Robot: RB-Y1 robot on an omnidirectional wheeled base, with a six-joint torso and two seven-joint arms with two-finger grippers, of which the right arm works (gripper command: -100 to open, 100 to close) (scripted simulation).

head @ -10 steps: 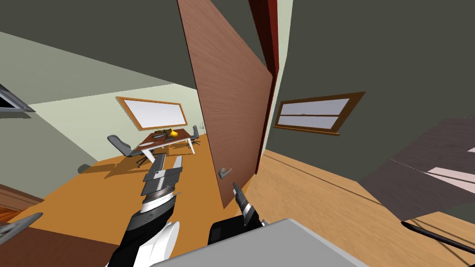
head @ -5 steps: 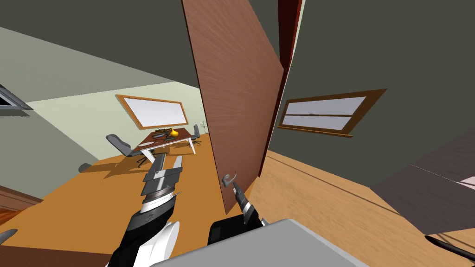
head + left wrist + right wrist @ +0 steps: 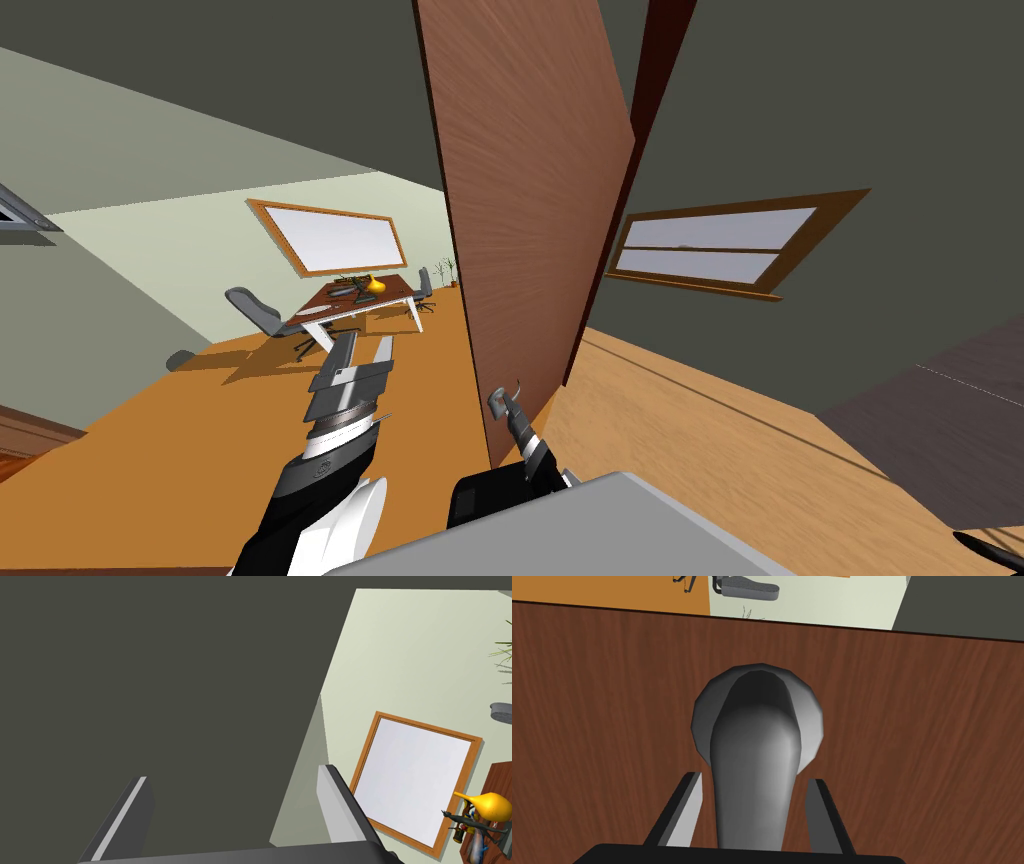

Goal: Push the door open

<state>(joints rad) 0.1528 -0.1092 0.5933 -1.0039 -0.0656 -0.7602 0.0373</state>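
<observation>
door (image 3: 530, 200) is right in front of me, brown wood, standing partway open off its dark red frame (image 3: 655, 60). orange floor (image 3: 180, 430) runs off to the left of it, to a desk (image 3: 360, 297) at the far wall. left gripper (image 3: 360, 352) is out ahead of my chest, left of the door, touching nothing, fingers spread wide. right gripper (image 3: 753, 780) is at the door's low edge, narrowed around the grey handle (image 3: 757, 741). one finger (image 3: 684, 811) hugs each side of the lever, which runs back to a round plate on the wood.
</observation>
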